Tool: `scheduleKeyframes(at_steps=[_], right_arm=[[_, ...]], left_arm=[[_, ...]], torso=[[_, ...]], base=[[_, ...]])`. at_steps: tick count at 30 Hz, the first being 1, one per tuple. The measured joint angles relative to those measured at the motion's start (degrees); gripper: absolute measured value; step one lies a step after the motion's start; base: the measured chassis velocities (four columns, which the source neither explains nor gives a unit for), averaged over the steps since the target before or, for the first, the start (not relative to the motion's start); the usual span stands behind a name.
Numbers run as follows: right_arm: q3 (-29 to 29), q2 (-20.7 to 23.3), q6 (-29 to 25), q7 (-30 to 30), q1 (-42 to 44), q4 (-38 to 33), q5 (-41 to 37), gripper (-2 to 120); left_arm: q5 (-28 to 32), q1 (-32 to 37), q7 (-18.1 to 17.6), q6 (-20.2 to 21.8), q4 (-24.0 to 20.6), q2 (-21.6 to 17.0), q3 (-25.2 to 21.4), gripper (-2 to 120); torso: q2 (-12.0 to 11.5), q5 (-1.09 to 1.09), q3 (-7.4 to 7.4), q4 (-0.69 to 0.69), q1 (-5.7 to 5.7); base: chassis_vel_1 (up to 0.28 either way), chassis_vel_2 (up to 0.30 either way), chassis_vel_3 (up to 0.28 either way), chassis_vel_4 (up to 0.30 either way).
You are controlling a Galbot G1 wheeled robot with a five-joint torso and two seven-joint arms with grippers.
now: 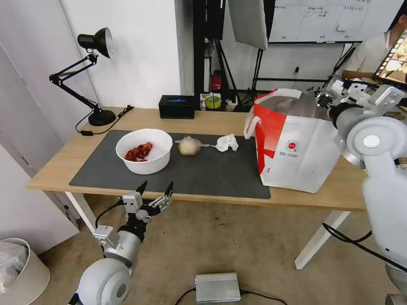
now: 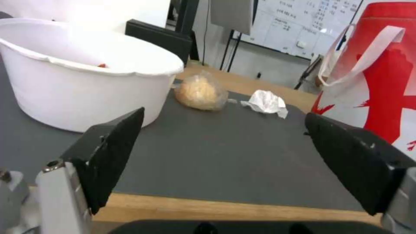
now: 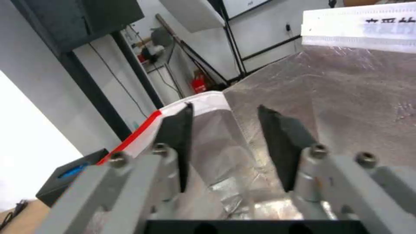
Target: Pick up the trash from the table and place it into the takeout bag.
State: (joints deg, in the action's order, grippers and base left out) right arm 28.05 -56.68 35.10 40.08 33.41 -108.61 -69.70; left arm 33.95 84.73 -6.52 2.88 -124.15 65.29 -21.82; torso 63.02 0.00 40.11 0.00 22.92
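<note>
The white bowl [image 1: 144, 150] with red scraps [image 1: 138, 152] sits on the dark grey mat [image 1: 212, 173], towards the robot's left side of the table [image 1: 55, 169]. Just beside it lies the clear bag with the beige lump [image 1: 189, 146], and next along, apart from it, the crumpled white tissue [image 1: 226, 142]. Further right stands the takeout bag [image 1: 296, 148], upright at the mat's right edge, mouth open, foil lining [image 3: 346, 97] showing. The left gripper [image 1: 154, 189] hangs just off the table's near edge, in front of the bowl, jaws spread wide and holding nothing. The right gripper [image 3: 225, 130] is up over the bag's open mouth, jaws parted, nothing between them, silvery lining below. At the table's back edge sit a black box [image 1: 177, 106] and a black desk lamp [image 1: 91, 76].
</note>
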Motion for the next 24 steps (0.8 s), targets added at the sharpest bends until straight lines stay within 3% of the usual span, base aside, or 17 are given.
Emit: scheduleKeyframes(at_steps=[9,11,13,14,16,17,18,20,24], right_arm=[[0.36,1.35,-0.38,-1.68,0.17,-1.54,-2.82,74],[0.27,2.25,-2.55,-7.07,1.19,-2.7,-2.62,85],[0.26,2.32,-2.75,-7.51,1.3,-2.82,-2.56,85],[0.06,3.05,-4.41,-11.33,2.38,-3.76,-1.1,93],[-0.04,3.32,-4.96,-12.56,2.75,-4.03,-0.42,97],[-0.7,4.68,-8.15,-18.18,4.73,-5.17,3.14,100],[-0.7,4.68,-8.15,-18.18,4.73,-5.17,3.14,100],[-1.96,7.83,-14.18,-28.05,9.25,-7.59,10.75,100],[-2.47,10.12,-15.59,-32.74,12.38,-10.51,15.21,100]], left_arm=[[0.0,0.1,0.04,0.0,-0.59,-0.2,-0.77,100],[-0.19,0.37,0.62,-0.5,-0.63,-0.24,-1.24,100],[-0.24,0.41,0.68,-0.64,-0.63,-0.24,-1.29,100],[-0.75,0.58,0.99,-1.25,-0.52,-0.26,-1.58,100],[-0.89,0.61,1.05,-1.38,-0.47,-0.27,-1.65,100],[-2.2,0.78,1.57,-2.59,0.08,-0.37,-2.03,100],[-2.2,0.78,1.57,-2.59,0.08,-0.37,-2.03,100],[-5.18,1.0,2.47,-4.76,0.99,-0.67,-2.86,100],[-6.73,0.97,2.53,-5.57,1.28,-0.8,-3.95,100]], torso=[[0.0,0.0,0.0,0.0,0.0],[0.0,0.0,0.0,0.0,0.0],[0.0,0.0,0.0,0.0,0.0],[0.0,0.0,0.0,0.01,0.0],[0.0,0.0,0.0,0.01,0.0],[0.0,0.0,0.0,0.0,0.0],[0.0,0.0,0.0,0.0,0.0],[0.0,0.01,0.0,-0.01,0.0],[0.0,0.01,0.0,-0.01,-0.01]], base=[[0.0,0.0,0.0,0.0],[0.0,0.0,0.0,0.0],[0.0,0.0,0.0,0.0],[0.0,0.0,0.0,0.0],[0.0,0.0,0.0,0.0],[0.0,0.0,0.0,0.0],[0.0,0.0,0.0,0.0],[0.0,0.0,0.0,0.0],[0.0,0.0,0.0,0.0]])
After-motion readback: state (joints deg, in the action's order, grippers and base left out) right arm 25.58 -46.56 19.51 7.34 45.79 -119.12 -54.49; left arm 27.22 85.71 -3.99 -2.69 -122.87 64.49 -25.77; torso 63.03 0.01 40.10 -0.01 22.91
